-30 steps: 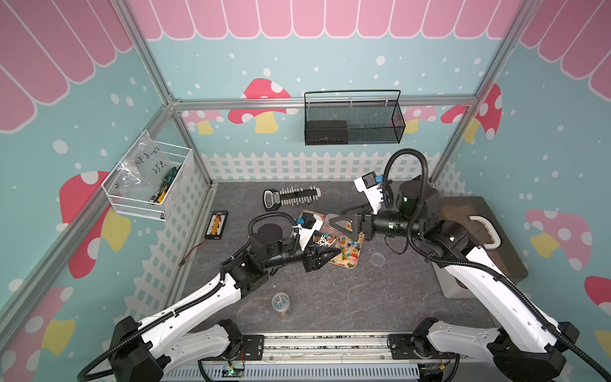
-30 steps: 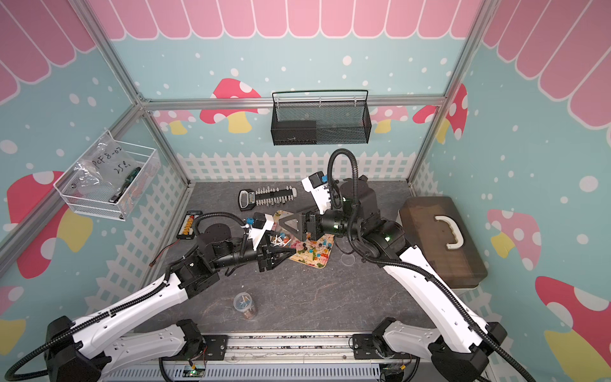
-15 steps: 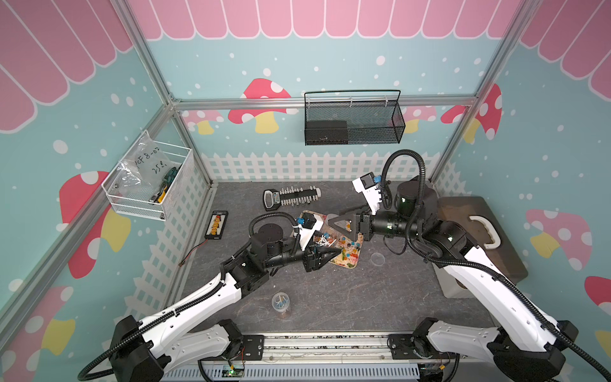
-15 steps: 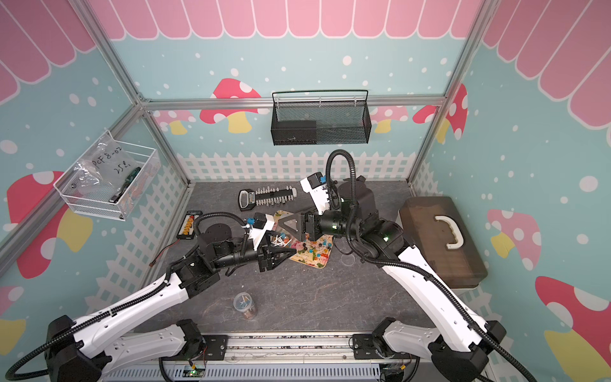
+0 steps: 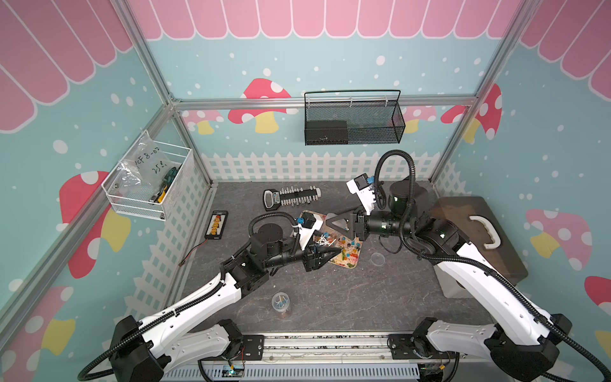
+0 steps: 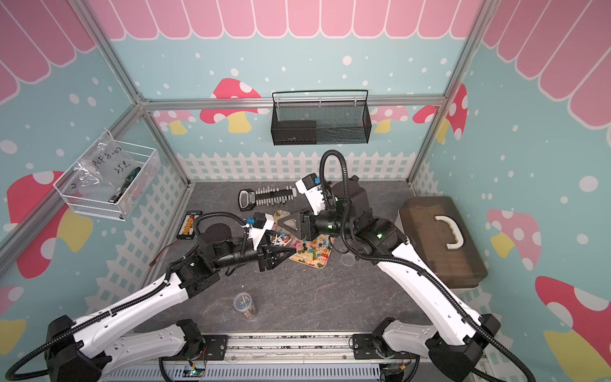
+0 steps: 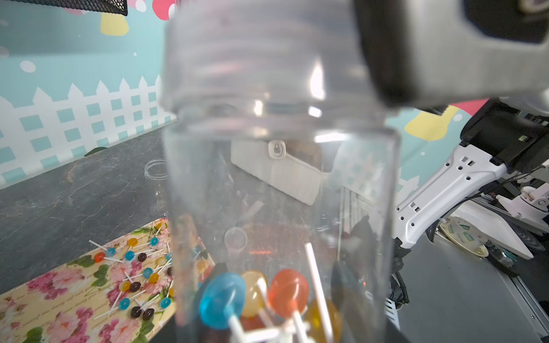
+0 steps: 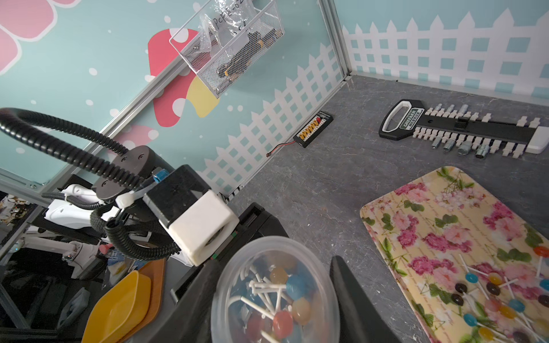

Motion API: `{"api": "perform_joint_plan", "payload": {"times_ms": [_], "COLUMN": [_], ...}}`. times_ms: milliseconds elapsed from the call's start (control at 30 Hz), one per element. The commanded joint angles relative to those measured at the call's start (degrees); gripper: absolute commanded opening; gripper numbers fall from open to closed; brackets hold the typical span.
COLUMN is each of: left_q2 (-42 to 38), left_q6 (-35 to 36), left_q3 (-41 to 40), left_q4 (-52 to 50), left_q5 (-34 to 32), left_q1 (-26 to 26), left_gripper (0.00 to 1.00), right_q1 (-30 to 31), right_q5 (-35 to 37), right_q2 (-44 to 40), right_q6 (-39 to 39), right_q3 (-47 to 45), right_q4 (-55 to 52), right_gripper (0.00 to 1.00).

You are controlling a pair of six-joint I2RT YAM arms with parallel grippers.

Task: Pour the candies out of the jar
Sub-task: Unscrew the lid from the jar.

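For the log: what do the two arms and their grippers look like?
Both the left arm and the right arm have white shells with black joints, and ribbed black cable hoses loop over the wrists. The left gripper and the right gripper have black, triangular fingers. Each wrist carries a white-and-black camera block with a blue connector.

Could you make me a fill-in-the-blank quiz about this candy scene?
The left gripper holds a clear ___ with candies inside.
The spilled candies lie on a flowered ___.
Every candy has a thin stick, coloured ___.
A clear round ___ lies on the table nearby.
Missing: jar; tray; white; lid.
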Motion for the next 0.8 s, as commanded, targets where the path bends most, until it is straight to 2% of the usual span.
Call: {"api": "perform_joint_plan", "payload": {"times_ms": [0,67,133,200,333,500,533,600,633,700,767], "left_q2": [-1.11,-1.17,-1.21,-1.18,-1.29,-1.56,-1.47,-1.39,-1.4,-1.39,-1.4], "left_q6": [-0.5,-0.72,-0.76,-0.83,-1.16,-1.21,-1.21,-1.03,-0.97,-0.94,-1.03], "left_q3": [0.15,0.41,0.72,1.07,1.47,1.21,1.21,1.21,1.21,0.87,0.52], "left_q4": [0.84,0.38,-0.29,-0.53,-0.68,-0.11,-0.1,-0.27,-0.23,0.03,0.32], "left_q5": [2.04,2.83,3.64,4.52,4.89,4.32,4.4,4.26,4.14,3.91,3.57], "left_q1": [-0.2,-0.2,-0.17,-0.2,-0.2,-0.2,-0.2,-0.2,-0.2,-0.2,-0.2], "left_gripper": [0.48,0.48,0.48,0.48,0.48,0.48,0.48,0.48,0.48,0.48,0.48], "right_q1": [-0.31,-0.97,-1.55,-2.04,-3.36,-3.47,-3.47,-3.51,-3.58,-3.6,-3.66], "right_q5": [-2.26,-7.6,-17.04,-27.04,-33.49,-33.14,-32.89,-31.09,-30.25,-27.12,-24.34], "right_q2": [0.64,1.36,1.28,0.88,3.16,4.23,4.16,3.3,2.63,0.59,-0.88], "right_q6": [-7.76,-13.59,-22.12,-31.65,-33.01,-31.9,-31.88,-31.57,-31.54,-31.68,-29.7], "right_q3": [2.73,4.65,5.25,4.67,6.37,6.35,6.22,5.63,5.16,3.72,3.15], "right_q4": [2.56,2.95,5.1,6.51,7.6,6.68,6.28,5.81,5.89,6.16,6.82], "right_gripper": [0.37,0.37,0.38,0.44,0.44,0.47,0.5,0.7,0.76,0.82,0.85]}}
